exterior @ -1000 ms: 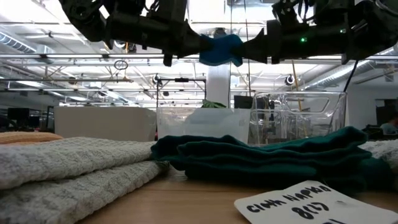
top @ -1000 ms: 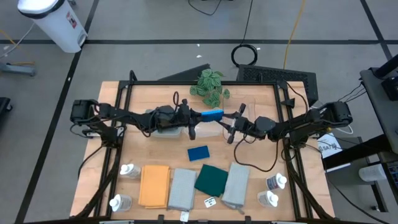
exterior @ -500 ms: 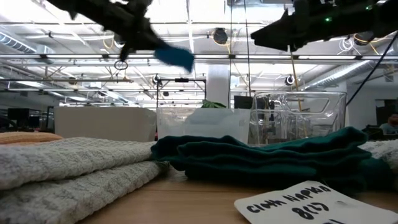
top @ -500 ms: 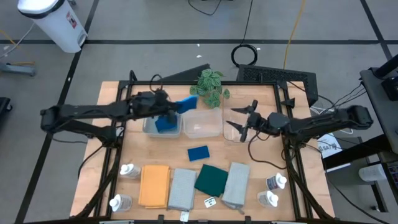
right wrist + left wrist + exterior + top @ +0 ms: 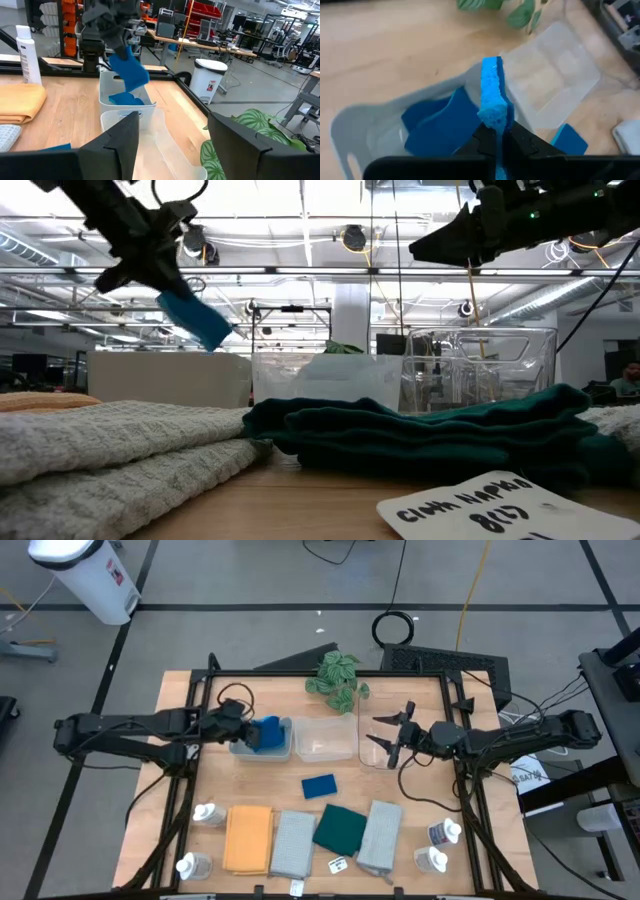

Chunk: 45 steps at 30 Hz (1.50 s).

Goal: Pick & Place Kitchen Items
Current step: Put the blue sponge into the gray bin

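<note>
Sponge (image 5: 492,92), blue and held on edge, is gripped between the closed fingers of the left claw (image 5: 496,145) directly above the leftmost clear bin (image 5: 246,749) on the counter (image 5: 250,690). Two more blue sponges (image 5: 440,125) are seen lying inside that bin, leaning against each other. In the low view the held sponge (image 5: 195,318) is seen tilted, raised well above the counter.

A fourth blue sponge (image 5: 319,786) lies flat on the counter, in front of the bins and apart from them. An empty-looking middle bin (image 5: 325,738) stands just beside the first. The right claw (image 5: 388,743) is held over the third bin with its fingers (image 5: 240,137) spread wide and nothing between them.

Along the near edge of the counter, an orange cloth (image 5: 248,838), a pale grey cloth (image 5: 292,844), a dark green cloth (image 5: 341,828) and a second pale grey cloth (image 5: 379,835) are laid side by side. White squeeze bottles are set in pairs at either end of that row, two on the left (image 5: 205,814) and two on the right (image 5: 444,832). A leafy plant (image 5: 334,678) stands behind the bins.
</note>
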Each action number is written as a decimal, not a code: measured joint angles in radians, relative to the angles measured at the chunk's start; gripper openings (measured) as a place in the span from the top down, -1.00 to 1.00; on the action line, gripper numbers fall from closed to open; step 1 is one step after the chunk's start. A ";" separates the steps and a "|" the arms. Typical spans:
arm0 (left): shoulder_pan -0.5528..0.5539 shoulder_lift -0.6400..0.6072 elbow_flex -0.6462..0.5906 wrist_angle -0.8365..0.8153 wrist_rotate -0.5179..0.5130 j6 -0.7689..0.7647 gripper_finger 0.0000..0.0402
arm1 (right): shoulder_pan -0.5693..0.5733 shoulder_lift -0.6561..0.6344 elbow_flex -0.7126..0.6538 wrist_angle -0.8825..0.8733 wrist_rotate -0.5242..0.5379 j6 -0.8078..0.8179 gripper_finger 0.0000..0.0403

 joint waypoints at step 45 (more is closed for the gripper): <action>0.012 -0.001 -0.241 0.146 -0.151 0.198 -0.22 | 0.000 0.000 0.000 -0.009 0.000 0.005 0.02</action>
